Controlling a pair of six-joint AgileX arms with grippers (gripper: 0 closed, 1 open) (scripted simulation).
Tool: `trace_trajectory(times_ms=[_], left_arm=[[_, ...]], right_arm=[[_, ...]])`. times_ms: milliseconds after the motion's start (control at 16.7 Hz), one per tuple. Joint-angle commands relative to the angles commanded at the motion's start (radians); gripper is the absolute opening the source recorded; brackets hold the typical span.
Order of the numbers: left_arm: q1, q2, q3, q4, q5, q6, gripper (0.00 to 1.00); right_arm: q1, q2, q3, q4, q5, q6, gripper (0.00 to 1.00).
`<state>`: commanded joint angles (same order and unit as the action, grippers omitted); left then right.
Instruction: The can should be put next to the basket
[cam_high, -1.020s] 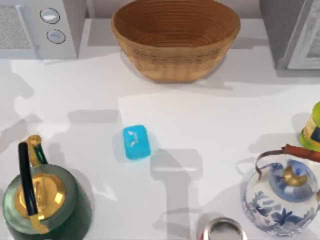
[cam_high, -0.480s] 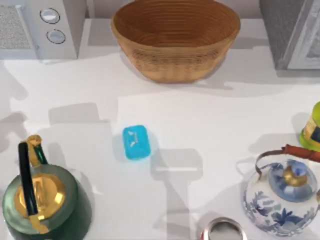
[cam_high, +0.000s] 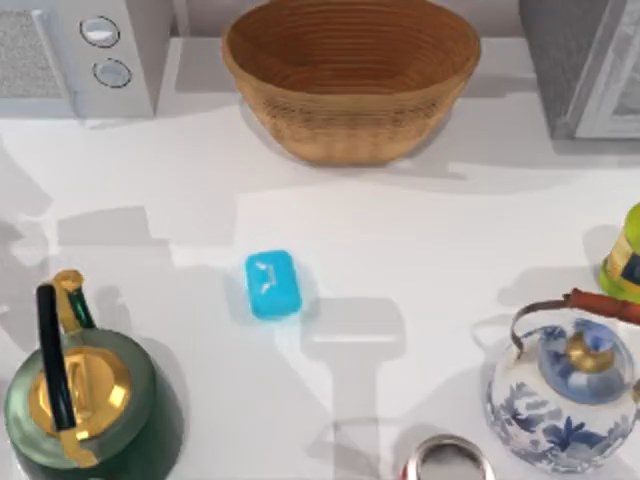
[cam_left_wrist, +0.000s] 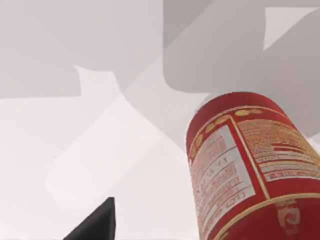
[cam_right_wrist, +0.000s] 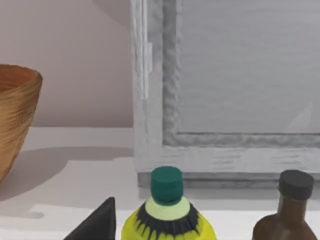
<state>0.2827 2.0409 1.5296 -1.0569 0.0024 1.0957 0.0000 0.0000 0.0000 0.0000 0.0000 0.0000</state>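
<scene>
Left wrist view: can (cam_left_wrist: 250, 170) fills frame close up, upright on surface (cam_left_wrist: 75, 150), likely approach for grasp; tool state can't tell. Basket (cam_high: 350, 75) well apart.

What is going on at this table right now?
No arm is handling anything yet. The can stands at the near edge of the table, between the green kettle and the blue-and-white teapot, far from the basket at the back. The left wrist view looks at the can from close up, so the left arm seems to be nearing it. The right wrist view faces a yellow bottle and the basket's rim.
</scene>
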Motion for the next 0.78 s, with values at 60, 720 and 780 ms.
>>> trace_trajectory(times_ms=[60,720,780], left_arm=[[0.001,0.005,-0.017,0.021,0.0,0.001,1.0],[0.001,0.007,-0.027,0.033,0.0,0.001,0.55],[0.001,0.007,-0.027,0.033,0.0,0.001,0.47]], right_arm=[[0.0,0.0,0.0,0.0,0.0,0.0,1.0],[0.0,0.0,0.0,0.0,0.0,0.0,1.0],[0.0,0.0,0.0,0.0,0.0,0.0,1.0]])
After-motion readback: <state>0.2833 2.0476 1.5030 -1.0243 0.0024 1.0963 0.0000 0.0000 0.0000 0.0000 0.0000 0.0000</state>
